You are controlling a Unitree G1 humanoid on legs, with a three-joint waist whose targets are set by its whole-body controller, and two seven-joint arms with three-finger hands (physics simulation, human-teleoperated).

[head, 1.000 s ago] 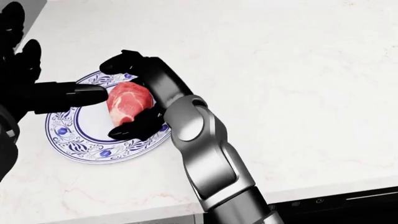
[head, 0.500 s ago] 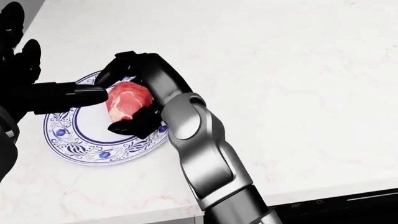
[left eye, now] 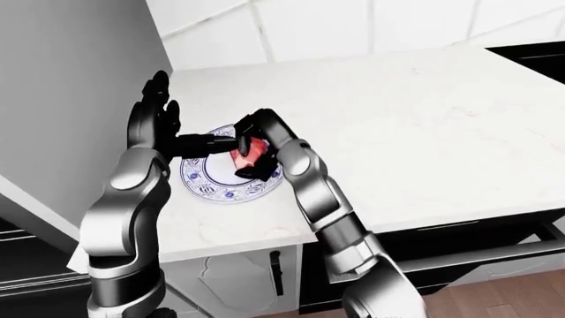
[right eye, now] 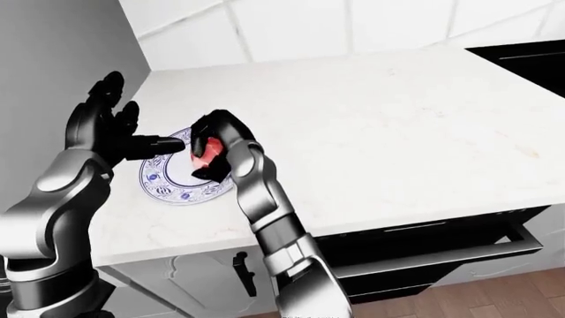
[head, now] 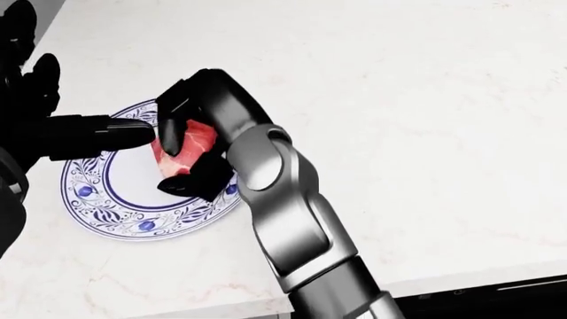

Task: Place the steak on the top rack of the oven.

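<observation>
The steak (head: 183,150) sits over the middle of the blue-patterned plate (head: 104,211), and the right hand (head: 191,133) has its black fingers closed round it, one curling over the top of the meat and another pressed under its lower edge, so only a strip of red shows between them. The right forearm (head: 284,212) slants down from the plate toward the bottom of the head view and hides the plate's right rim. To the left of the plate, the left hand (right eye: 106,132) stands with its fingers spread apart and upright, holding nothing, while one finger (head: 98,133) reaches level across the plate's upper left rim, its tip just beside the steak; whether it touches the meat I cannot tell. The plate rests near the left end of the white marble table (left eye: 424,132), close to its near edge. A grey wall (left eye: 71,86) rises just left of the plate, white tiles (left eye: 309,26) run along above it, and well to its right, at the table's far corner, lies a black surface (left eye: 534,56). Below the table edge, right of the plate, a dark oven front (right eye: 424,248) with a long handle shows.
</observation>
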